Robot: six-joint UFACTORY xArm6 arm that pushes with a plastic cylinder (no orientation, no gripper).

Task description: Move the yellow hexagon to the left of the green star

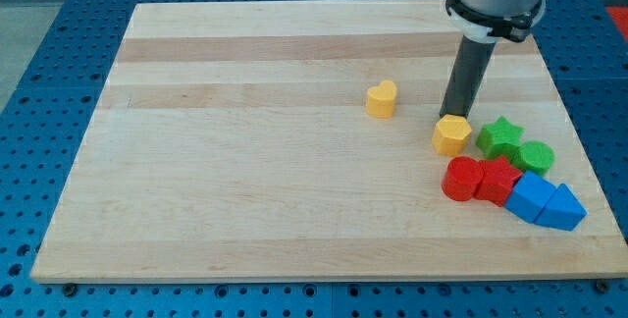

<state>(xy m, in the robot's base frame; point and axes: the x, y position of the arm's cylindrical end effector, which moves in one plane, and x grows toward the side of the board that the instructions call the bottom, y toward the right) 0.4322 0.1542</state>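
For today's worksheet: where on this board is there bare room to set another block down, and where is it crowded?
Bare: the board left of the yellow heart. Crowded: the lower right, where the yellow hexagon, green star and red and blue blocks cluster under my tip.

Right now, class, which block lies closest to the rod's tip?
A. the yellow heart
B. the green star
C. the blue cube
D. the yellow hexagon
D. My tip sits at the upper edge of the yellow hexagon, seemingly touching it, while the yellow heart lies apart toward the view's left, the green star lies to the hexagon's right, and the blue cube lies farther toward the view's bottom right.
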